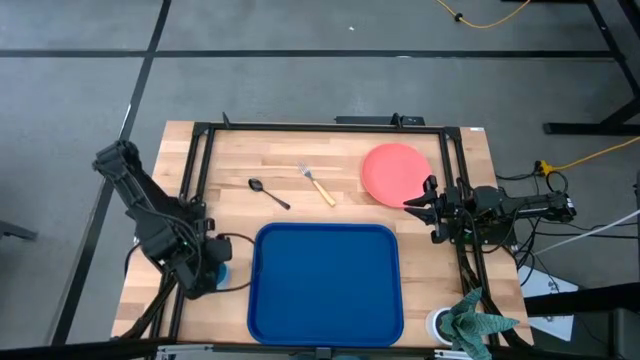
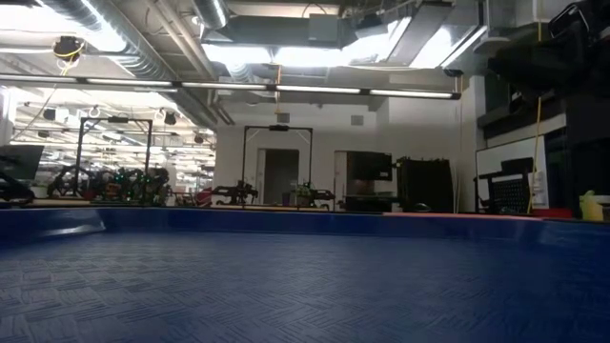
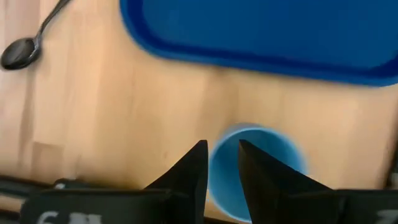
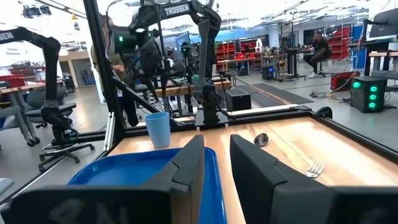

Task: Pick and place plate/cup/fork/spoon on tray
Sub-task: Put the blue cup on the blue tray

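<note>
The light-blue cup (image 1: 221, 270) stands upright on the wood, left of the dark-blue tray (image 1: 325, 282). It also shows in the right wrist view (image 4: 157, 129). My left gripper (image 3: 221, 163) hovers just above the cup's rim (image 3: 258, 171), fingers pointing down with only a narrow slit between them. The salmon-pink plate (image 1: 392, 172), the tan-handled fork (image 1: 320, 186) and the dark spoon (image 1: 268, 192) lie on the table beyond the tray. My right gripper (image 1: 410, 203) waits level at the plate's near-right edge, slightly open and empty.
A white container with a green plant (image 1: 470, 320) sits at the near right corner. Black frame rails (image 1: 320, 127) run along the far, left and right sides of the table. The tray's floor (image 2: 305, 286) is bare. People and other rigs show in the room behind (image 4: 320, 46).
</note>
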Robot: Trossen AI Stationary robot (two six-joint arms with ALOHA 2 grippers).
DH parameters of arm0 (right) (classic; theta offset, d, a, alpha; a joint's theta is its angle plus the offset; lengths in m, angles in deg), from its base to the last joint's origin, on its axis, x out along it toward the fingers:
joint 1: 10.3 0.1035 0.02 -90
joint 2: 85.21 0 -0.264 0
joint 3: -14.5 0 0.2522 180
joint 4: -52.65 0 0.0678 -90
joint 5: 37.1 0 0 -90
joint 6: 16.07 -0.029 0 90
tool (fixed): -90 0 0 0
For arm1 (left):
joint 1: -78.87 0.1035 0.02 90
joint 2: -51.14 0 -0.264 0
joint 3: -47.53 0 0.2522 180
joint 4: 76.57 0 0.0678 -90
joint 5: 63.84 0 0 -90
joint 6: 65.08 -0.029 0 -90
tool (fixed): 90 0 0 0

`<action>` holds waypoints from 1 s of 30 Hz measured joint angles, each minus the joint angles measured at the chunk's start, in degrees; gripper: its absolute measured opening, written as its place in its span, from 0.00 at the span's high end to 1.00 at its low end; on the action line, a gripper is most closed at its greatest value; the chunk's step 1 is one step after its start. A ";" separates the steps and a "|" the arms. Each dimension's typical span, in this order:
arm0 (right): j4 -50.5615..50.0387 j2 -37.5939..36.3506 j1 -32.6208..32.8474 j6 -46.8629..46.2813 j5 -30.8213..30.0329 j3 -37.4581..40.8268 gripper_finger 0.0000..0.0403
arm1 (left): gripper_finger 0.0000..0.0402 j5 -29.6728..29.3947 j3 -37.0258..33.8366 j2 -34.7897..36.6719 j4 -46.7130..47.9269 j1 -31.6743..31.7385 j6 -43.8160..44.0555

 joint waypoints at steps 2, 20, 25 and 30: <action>0.00 0.00 0.00 0.01 -0.01 0.00 0.79 | 0.80 0.81 -1.93 -0.54 -0.18 0.02 0.04; 0.00 0.00 -0.01 0.14 -0.02 0.00 0.79 | 0.80 7.82 -9.47 -0.88 -6.98 0.04 0.16; 0.00 0.00 -0.02 0.15 -0.04 0.00 0.79 | 0.80 7.98 -8.69 -0.86 -7.14 0.04 0.16; 0.00 0.00 0.00 0.15 -0.04 0.00 0.79 | 0.80 7.81 -8.20 -0.85 -6.79 0.04 0.03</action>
